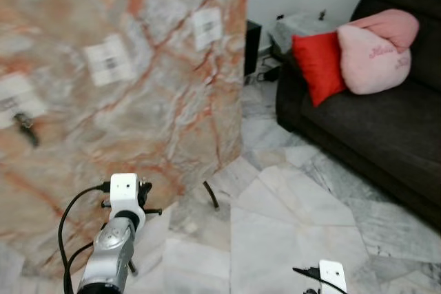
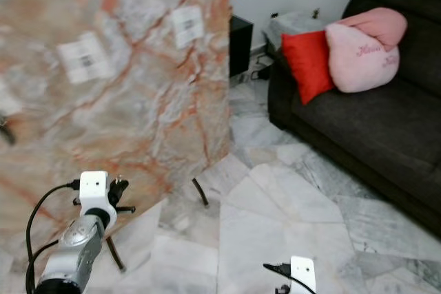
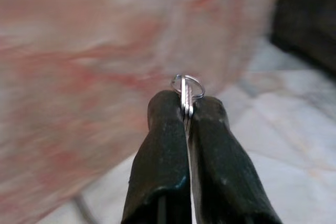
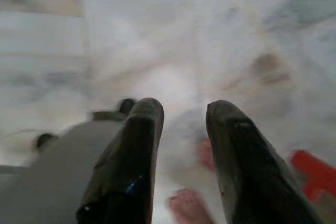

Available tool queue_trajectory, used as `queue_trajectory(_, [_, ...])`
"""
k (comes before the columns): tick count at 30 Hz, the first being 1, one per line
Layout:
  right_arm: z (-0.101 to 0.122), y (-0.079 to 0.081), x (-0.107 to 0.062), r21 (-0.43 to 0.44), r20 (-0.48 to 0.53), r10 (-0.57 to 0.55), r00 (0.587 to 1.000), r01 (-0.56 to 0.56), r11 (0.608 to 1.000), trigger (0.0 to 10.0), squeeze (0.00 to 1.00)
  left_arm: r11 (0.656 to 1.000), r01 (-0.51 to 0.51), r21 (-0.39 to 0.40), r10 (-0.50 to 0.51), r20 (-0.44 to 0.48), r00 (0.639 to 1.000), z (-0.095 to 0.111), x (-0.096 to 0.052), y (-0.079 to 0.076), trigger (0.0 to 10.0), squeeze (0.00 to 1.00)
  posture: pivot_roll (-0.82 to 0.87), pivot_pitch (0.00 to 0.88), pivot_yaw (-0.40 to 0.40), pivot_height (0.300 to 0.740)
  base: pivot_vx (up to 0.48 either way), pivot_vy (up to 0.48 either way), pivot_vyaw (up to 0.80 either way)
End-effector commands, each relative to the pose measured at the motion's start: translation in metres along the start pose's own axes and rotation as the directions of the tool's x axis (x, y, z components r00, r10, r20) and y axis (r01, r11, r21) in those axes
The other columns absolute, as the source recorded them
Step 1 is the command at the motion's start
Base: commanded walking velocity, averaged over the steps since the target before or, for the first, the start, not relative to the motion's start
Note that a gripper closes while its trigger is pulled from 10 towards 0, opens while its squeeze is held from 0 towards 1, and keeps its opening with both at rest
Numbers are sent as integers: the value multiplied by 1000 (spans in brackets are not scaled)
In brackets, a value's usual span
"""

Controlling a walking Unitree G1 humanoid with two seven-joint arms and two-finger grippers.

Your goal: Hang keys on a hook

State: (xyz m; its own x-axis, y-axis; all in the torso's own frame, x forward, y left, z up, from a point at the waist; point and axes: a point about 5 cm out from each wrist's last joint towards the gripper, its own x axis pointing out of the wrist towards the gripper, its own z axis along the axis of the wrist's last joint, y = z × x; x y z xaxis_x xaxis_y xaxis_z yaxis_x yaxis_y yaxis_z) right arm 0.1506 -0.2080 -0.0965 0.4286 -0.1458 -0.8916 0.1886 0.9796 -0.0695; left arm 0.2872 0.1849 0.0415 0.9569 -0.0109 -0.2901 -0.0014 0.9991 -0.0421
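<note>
Pinching a thin silver key ring between its two black fingers, the left gripper is clamped on the metal so that the small loop pokes out just past the fingertips. In the head views that silver left arm rises from about seven o'clock toward a large upright panel of pinkish-orange veined marble, which carries several pale rectangular plates across its face. A small dark hook juts from the panel at about nine o'clock, well apart from the raised wrist. The right gripper hangs low at about five o'clock, its fingers spread apart with nothing between them, pointing down at the blurred grey-white marble tile floor. At two o'clock stands a dark brown fabric sofa holding a red square cushion and a pink heart-shaped cushion that touch each other.
</note>
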Motion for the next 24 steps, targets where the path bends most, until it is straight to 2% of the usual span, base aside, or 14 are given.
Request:
queue_trajectory(1, [9, 5, 1, 1, 24, 12, 1000, -12, 1000, 10000, 0, 999, -25, 20, 25, 1, 1000, 2, -1, 10, 10000, 0, -47, 0, -34, 740, 390, 0, 0])
queue_trajectory(4, [10, 5, 1, -9, 31, 20, 999, -19, 1000, 10000, 0, 1000, -22, 22, 22, 1, 1000, 1, -1, 9, 10000, 0, -47, 0, -35, 740, 314, 0, 0])
queue_trajectory(24, [5, 0, 0, -13, 21, 15, 1000, -15, 1000, 10000, 0, 998, -12, 59, 13, -10, 1000, -6, -3, 3, 10000, 0, -56, 0, -46, 740, 0, 0, 800])
